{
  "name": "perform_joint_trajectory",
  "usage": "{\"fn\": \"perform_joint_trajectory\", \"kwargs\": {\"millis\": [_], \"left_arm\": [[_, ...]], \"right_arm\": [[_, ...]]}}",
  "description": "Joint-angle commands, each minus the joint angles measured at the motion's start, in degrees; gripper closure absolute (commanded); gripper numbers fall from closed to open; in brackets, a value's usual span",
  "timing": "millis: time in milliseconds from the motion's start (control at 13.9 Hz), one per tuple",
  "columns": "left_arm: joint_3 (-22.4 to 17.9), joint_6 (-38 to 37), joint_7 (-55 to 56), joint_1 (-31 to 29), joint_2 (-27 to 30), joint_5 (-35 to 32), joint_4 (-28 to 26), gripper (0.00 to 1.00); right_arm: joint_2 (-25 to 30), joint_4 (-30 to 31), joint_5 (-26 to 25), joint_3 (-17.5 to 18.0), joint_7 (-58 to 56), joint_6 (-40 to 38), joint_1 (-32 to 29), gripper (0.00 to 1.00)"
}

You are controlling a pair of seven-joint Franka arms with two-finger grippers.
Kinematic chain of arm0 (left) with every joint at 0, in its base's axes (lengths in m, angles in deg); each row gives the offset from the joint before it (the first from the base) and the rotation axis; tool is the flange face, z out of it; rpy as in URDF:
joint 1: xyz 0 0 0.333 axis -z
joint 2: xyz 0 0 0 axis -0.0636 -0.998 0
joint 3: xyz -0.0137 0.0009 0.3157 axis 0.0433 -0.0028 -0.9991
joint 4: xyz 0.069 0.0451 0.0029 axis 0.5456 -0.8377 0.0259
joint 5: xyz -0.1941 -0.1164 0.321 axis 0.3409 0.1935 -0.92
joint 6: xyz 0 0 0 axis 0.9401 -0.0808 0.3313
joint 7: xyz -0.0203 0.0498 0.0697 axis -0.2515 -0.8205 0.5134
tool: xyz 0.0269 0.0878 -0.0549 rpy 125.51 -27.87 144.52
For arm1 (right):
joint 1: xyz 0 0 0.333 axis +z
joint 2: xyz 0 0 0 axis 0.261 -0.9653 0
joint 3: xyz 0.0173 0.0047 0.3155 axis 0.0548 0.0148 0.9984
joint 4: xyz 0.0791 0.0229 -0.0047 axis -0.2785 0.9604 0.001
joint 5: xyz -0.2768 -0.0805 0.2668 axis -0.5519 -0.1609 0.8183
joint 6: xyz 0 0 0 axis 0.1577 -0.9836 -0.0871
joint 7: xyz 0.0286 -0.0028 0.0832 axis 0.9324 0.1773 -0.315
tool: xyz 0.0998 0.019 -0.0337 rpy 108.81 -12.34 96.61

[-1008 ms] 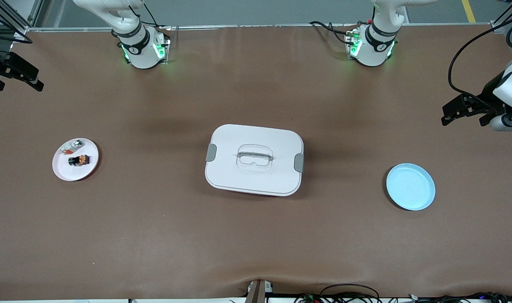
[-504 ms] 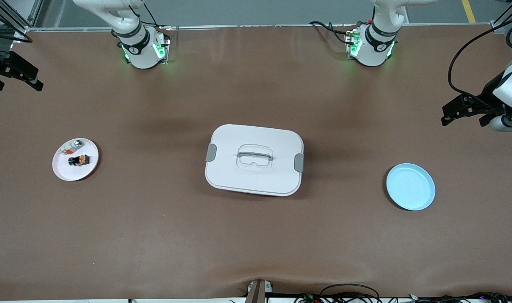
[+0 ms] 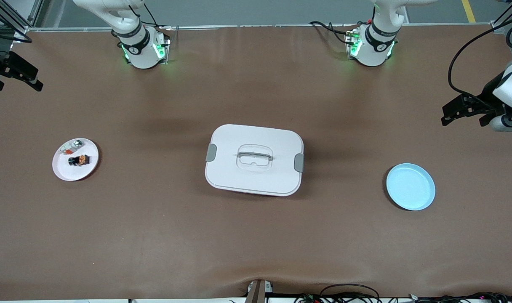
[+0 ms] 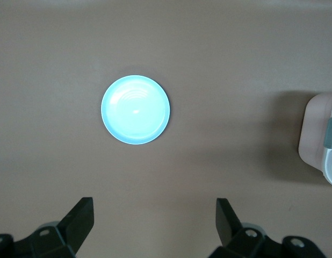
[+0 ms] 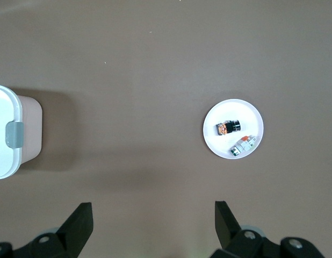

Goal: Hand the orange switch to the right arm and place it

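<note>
Brown table, both arms parked, switch on white plate

Front view: brown table (image 3: 256, 235) with a white rectangular lidded box with grey latches (image 3: 254, 160) in the middle. Toward the right arm's end sits a small round white plate (image 3: 62, 170), holding the orange switch (image 3: 79, 160), a tiny black part with an orange face, and just beside it a silvery-white piece with a red-orange bit (image 3: 71, 147). Toward the left arm's end lies a round pale-blue plate (image 3: 410, 187). Right gripper (image 3: 30, 82) and left gripper (image 3: 449, 115) hang at the table's ends, both waiting.

Left wrist view: left gripper (image 4: 155, 226) fingers spread wide, nothing between them, over bare table near the pale-blue plate (image 4: 135, 109); box corner (image 4: 322, 140) visible.

Right wrist view: right gripper (image 5: 154, 226) fingers wide apart, nothing held. White plate (image 5: 252, 115) carries the orange switch (image 5: 229, 127) and the silvery-white piece (image 5: 244, 145); box edge (image 5: 10, 137) visible.
</note>
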Motion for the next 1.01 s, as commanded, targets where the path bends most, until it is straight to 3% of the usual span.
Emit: {"fn": "perform_joint_trajectory", "kwargs": {"millis": [0,936], "left_arm": [[0.1,-1.1,-1.2,-0.2,-0.2,0.3,0.8,0.0],[0.1,-1.1,-1.2,-0.1,-0.2,0.3,0.8,0.0]], "right_arm": [[1.6,1.5,-0.1,-0.5,0.7,0.1,0.3,0.0],[2.1,2.2,0.2,-0.5,3.6,0.0,0.3,0.0]]}}
